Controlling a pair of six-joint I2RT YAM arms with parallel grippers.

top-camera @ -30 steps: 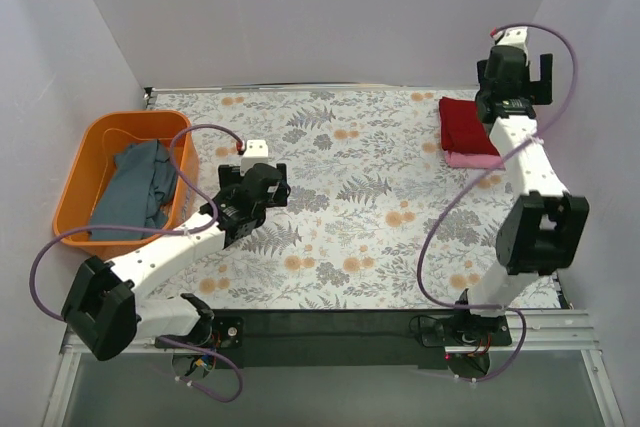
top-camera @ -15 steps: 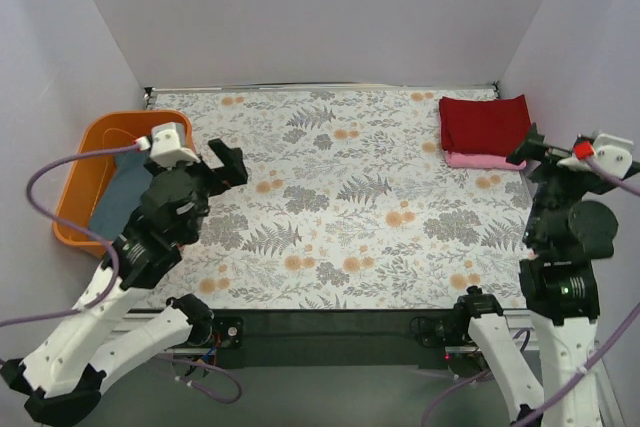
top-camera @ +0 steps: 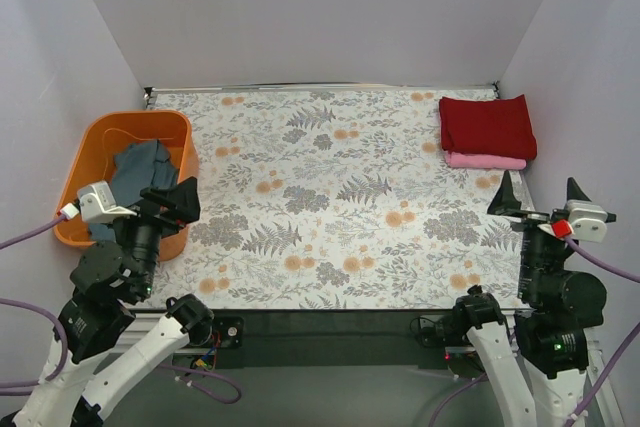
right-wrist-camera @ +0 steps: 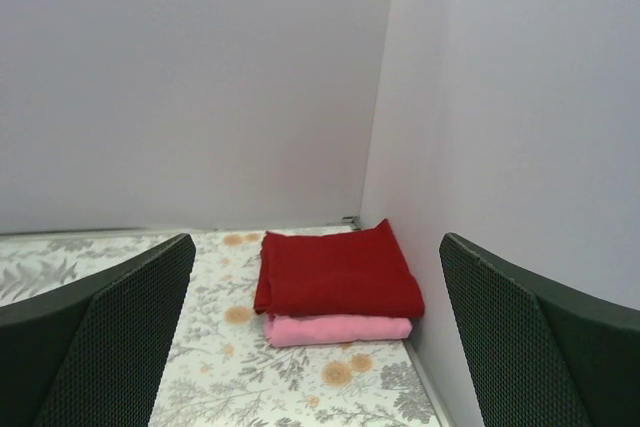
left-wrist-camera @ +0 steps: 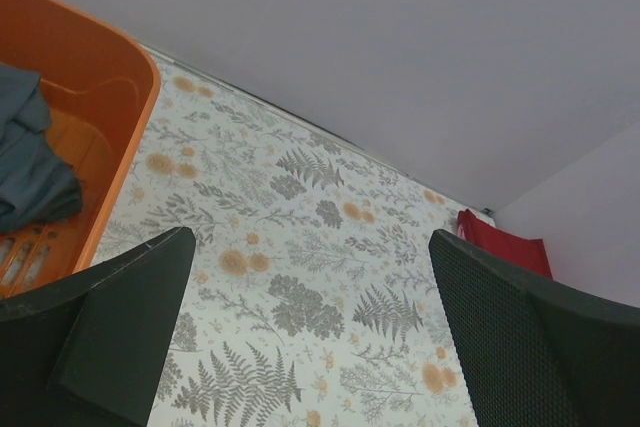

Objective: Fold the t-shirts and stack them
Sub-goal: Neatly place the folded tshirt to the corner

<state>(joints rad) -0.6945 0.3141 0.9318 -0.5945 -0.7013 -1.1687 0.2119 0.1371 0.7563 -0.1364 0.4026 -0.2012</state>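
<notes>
A folded dark red t-shirt (top-camera: 487, 125) lies on a folded pink t-shirt (top-camera: 485, 160) in the table's far right corner. The right wrist view shows the red (right-wrist-camera: 338, 272) on the pink (right-wrist-camera: 335, 328), straight ahead. The grey-blue t-shirt (top-camera: 140, 172) lies crumpled in the orange basket (top-camera: 90, 142) at the left. My left gripper (top-camera: 170, 205) hangs open and holds nothing, above the basket's near right corner. My right gripper (top-camera: 540, 197) is open and holds nothing, near the table's right front, well short of the stack. In the left wrist view, the grey-blue shirt (left-wrist-camera: 30, 157) sits at the left edge.
A floral tablecloth (top-camera: 340, 197) covers the table. Grey walls close in the left, back and right sides. The orange basket (left-wrist-camera: 110, 107) stands against the left wall. A dark strip (top-camera: 330, 332) runs along the near edge between the arm bases.
The right arm has drawn back toward the near edge. The left left the table's left part for the basket's near corner; the right came away from over the stack. Both stayed open.
</notes>
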